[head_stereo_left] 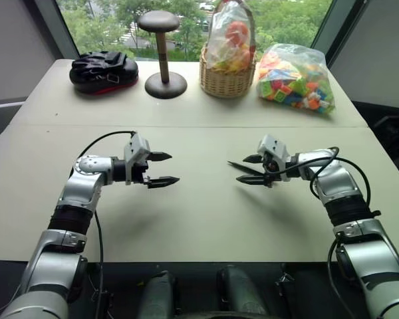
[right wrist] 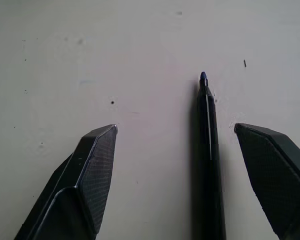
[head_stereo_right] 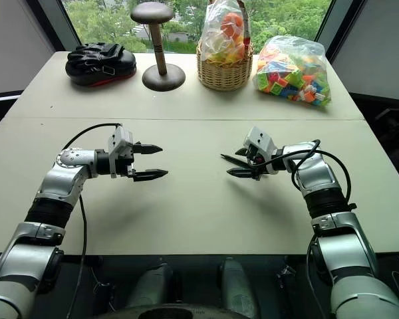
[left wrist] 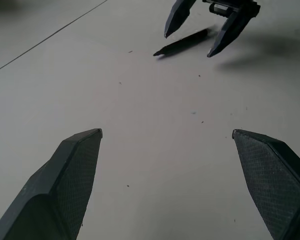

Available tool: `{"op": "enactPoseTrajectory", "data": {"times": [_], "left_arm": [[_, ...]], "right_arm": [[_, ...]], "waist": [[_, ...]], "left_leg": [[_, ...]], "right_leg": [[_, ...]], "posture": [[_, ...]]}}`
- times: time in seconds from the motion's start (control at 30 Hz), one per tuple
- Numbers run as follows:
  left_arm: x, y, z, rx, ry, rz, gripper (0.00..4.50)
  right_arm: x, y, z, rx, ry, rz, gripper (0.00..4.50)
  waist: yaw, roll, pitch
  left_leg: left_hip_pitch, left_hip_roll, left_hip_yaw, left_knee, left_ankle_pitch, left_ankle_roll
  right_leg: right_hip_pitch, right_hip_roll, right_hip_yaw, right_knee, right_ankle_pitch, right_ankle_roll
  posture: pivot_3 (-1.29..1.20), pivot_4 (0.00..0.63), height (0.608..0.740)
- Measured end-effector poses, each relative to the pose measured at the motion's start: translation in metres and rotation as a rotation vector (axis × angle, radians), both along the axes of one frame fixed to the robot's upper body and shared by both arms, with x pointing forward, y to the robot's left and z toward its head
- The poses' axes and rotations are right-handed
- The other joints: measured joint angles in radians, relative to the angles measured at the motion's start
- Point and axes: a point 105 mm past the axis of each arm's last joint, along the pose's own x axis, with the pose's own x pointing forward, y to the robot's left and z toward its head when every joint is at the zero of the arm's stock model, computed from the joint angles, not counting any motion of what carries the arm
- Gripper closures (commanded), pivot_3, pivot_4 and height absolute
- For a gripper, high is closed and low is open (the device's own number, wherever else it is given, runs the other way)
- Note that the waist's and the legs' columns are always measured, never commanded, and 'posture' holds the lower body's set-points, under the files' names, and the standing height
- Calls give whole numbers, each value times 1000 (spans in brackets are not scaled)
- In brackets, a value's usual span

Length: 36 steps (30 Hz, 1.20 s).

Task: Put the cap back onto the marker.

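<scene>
The marker (right wrist: 208, 150), a thin black stick with its pointed tip bare, lies between the spread fingers of my right gripper (head_stereo_left: 243, 169), nearer one finger and touched by neither. It appears to rest on the pale table (head_stereo_left: 199, 219), tip pointing toward my left arm. The left wrist view has the marker (left wrist: 182, 42) under the right gripper's two fingers. My left gripper (head_stereo_left: 173, 168) hovers open and empty over the table, facing the right one across a gap. The cap is out of view.
Along the table's far edge stand a black pouch (head_stereo_left: 103, 70), a wooden stand (head_stereo_left: 163, 60), a wicker basket with wrapped toys (head_stereo_left: 226, 60) and a bag of coloured blocks (head_stereo_left: 296, 80). A seam (head_stereo_left: 186, 126) crosses the table behind both grippers.
</scene>
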Motion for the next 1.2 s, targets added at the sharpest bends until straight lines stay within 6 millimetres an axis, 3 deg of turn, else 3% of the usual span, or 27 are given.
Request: {"op": "enactPoseTrajectory", "data": {"times": [0.3, 0.67, 0.97, 1.07, 1.2], "left_arm": [[-3, 0, -5, -1, 3, 16, 130], [-3, -1, -4, 2, -3, 18, 130], [-2, 2, -9, 7, -4, 26, 130], [-1, 2, -10, 5, -7, 28, 130], [0, 3, -11, 4, -7, 42, 130]], "right_arm": [[1, -7, -13, 78, -33, -152, 573], [-25, -4, -15, 97, 1, -128, 573], [-27, -8, -17, 91, 2, -148, 573], [-24, -10, -19, 87, -11, -169, 1873], [-17, -14, -21, 79, -54, -205, 3959]], "waist": [[2, 0, 0], [1, 0, 0], [1, -1, -1], [1, -1, -1], [1, -2, -1]], "left_leg": [[0, 0, 0, 0, 0, 0], [0, 0, 0, 0, 0, 0], [0, 0, 0, 0, 0, 0], [0, 0, 0, 0, 0, 0], [0, 0, -1, 0, 0, 0]], "right_leg": [[0, 0, 0, 0, 0, 0], [0, 1, 0, 0, 0, 0], [0, 1, 0, 0, 0, 0], [0, 1, 0, 0, 0, 0], [1, 1, 0, 0, 0, 0]], "posture": [[0, 150, 740], [0, 150, 740], [0, 150, 740], [0, 150, 740], [0, 150, 740]]}}
